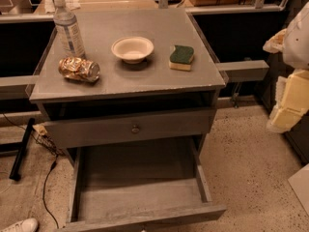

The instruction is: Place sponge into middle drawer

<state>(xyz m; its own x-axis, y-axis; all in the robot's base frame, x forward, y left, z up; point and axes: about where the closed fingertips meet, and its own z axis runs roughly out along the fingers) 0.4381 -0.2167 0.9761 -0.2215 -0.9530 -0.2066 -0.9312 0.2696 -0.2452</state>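
The sponge [181,57], dark green on top of pale yellow foam, lies on the right part of the grey cabinet top [145,79]. The middle drawer [140,192] is pulled far out below the cabinet; its flat floor is bare. My gripper [288,108] shows as pale yellow and white parts at the right edge of the view. It is to the right of the cabinet, apart from the sponge and higher than the cabinet top.
On the cabinet top stand a white bowl [132,48], a crushed shiny can [79,69] and a water bottle [67,28]. A shut drawer front with a round knob [135,128] sits above the open drawer. Cables [46,178] and a white shoe [19,225] lie on the floor at left.
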